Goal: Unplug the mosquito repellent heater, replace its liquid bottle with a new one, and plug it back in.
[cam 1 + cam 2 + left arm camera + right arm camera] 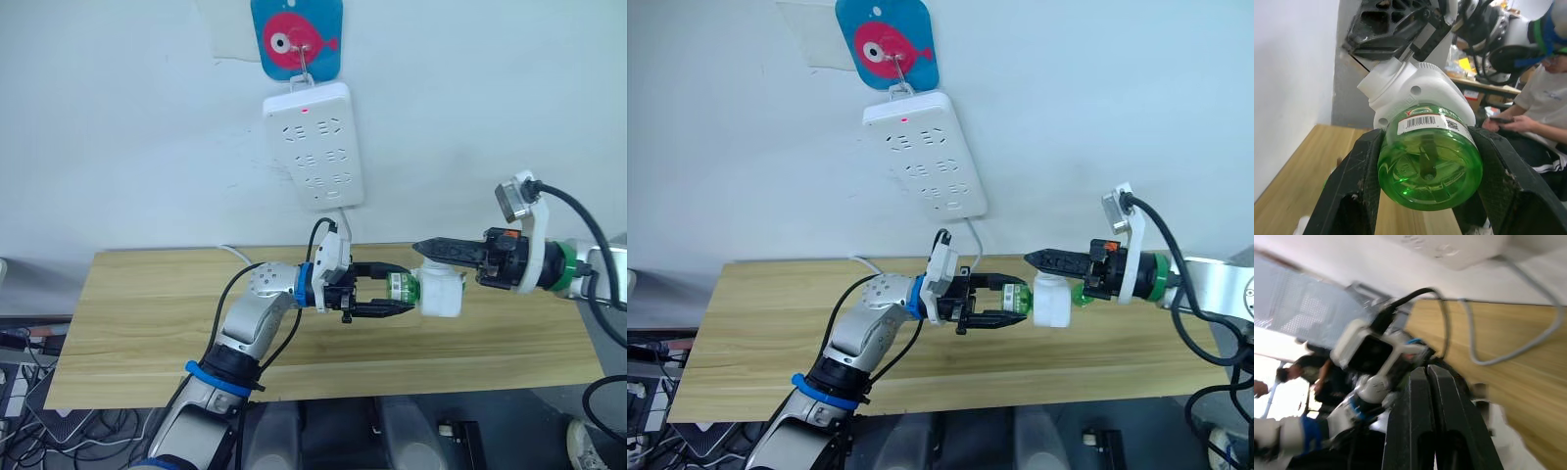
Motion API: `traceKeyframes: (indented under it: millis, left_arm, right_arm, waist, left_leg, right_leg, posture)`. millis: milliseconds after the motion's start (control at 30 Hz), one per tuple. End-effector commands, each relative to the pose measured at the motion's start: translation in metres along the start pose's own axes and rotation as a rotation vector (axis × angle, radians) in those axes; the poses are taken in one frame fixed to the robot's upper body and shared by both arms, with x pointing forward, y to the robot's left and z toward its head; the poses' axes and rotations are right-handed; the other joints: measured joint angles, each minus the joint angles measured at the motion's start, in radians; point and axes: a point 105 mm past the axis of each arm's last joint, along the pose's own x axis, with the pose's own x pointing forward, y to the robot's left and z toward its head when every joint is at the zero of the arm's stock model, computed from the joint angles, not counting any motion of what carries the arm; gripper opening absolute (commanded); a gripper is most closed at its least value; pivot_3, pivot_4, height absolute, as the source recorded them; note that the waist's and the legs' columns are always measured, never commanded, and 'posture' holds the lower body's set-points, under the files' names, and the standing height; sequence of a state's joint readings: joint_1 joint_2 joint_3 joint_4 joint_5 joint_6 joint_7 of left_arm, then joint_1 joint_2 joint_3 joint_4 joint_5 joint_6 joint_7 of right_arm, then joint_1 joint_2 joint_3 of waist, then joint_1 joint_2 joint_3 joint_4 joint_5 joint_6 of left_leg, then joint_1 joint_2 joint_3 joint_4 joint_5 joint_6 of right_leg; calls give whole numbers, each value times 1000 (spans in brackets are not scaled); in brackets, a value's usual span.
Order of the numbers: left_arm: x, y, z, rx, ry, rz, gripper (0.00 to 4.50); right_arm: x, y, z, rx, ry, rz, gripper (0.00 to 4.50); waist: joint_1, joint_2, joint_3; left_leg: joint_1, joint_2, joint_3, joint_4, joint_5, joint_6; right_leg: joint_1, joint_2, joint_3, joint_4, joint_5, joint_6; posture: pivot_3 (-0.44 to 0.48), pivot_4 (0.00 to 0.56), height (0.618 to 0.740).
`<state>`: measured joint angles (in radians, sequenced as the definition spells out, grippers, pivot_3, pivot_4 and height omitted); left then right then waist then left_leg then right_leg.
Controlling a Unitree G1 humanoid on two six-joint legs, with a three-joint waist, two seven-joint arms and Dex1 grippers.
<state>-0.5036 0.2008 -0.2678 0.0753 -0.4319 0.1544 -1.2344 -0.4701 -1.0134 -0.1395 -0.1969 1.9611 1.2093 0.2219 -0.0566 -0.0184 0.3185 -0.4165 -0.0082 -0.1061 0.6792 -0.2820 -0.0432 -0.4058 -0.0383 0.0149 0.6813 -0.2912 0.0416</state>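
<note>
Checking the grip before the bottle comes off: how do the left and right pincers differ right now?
The left pincer has its fingers spread around the green bottle; the right pincer has its fingers pressed together. The left one reaches in from the robot's left at the bottle end; the right one comes from the opposite side, at the mosquito repellent heater. Both hover above the wooden table.

Head views: even, diffuse indoor light, fairly bright; soft shadow of the power strip [313, 145] on the wall just beside it, faint shadows of both arms on the table [127, 323]. Strip's red indicator lit. No strong glare. Left wrist view: green liquid bottle [1430, 156] sharp, translucent and glowing w/ light passing through; room beyond slightly soft. Right wrist view: heavy motion blur overall, bright washed-out patch at one edge, cable [1508, 323] smeared.
</note>
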Motion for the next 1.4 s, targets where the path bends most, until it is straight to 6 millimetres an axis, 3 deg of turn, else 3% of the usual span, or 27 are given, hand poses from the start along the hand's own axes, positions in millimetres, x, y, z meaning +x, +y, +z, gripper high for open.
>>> traceKeyframes:
  millis: [33, 233, 467, 600, 900, 1100, 1400]
  left_arm:
    - [-1, 1, 13, 26, -43, 10, 2287]
    - [-3, 4, 15, 28, -54, 28, 2287]
    - [-3, 5, 20, 22, -70, 24, 2287]
    - [-1, 4, 23, 20, -81, 9, 2287]
    - [3, -3, 28, -43, -98, -29, 2287]
    - [5, -11, 34, -109, -126, -57, 2287]
    - [5, -21, 40, -173, -130, -124, 2287]
  right_arm:
    - [-9, 33, -4, -120, 55, 93, 430]
    - [-36, 30, -27, -103, 89, -48, 2314]
    - [-72, 5, -38, 2, 28, -290, 4473]
    - [-76, -5, -44, 27, 7, -330, 4473]
    - [-49, 2, -40, 4, -45, -223, 4473]
    - [-44, 3, -45, 21, -27, -190, 4473]
    - [-45, 5, -35, 61, -79, -55, 4473]
  waist:
    - [0, 0, 0]
    - [7, 0, 0]
    - [2, 0, 0]
    - [-1, 0, 0]
    - [0, 0, -1]
    - [0, 0, -1]
    - [0, 0, -1]
  left_leg:
    - [0, 0, 0, 0, 0, 0]
    - [-1, 0, 0, 0, 0, 0]
    - [0, 0, 1, 0, 0, 0]
    - [1, 0, 1, 0, 0, 0]
    - [0, 0, 1, 0, 0, -1]
    - [0, 0, 1, 0, 2, -4]
    - [0, 0, 1, 1, 2, -3]
  right_leg:
    - [0, 0, 0, 0, 0, 0]
    - [0, 0, 0, -1, 0, 0]
    - [0, 0, 0, 0, 0, 0]
    - [0, 1, 1, 1, 0, 0]
    - [0, 1, 0, 0, 0, 0]
    - [0, 1, 0, 0, 0, 0]
    - [0, 1, 0, 1, 0, 0]
  posture:
    - [-93, 320, 740]
    - [-103, 313, 740]
    - [-113, 297, 740]
    - [-115, 291, 740]
    - [-101, 282, 740]
    - [-104, 287, 740]
    - [-103, 298, 740]
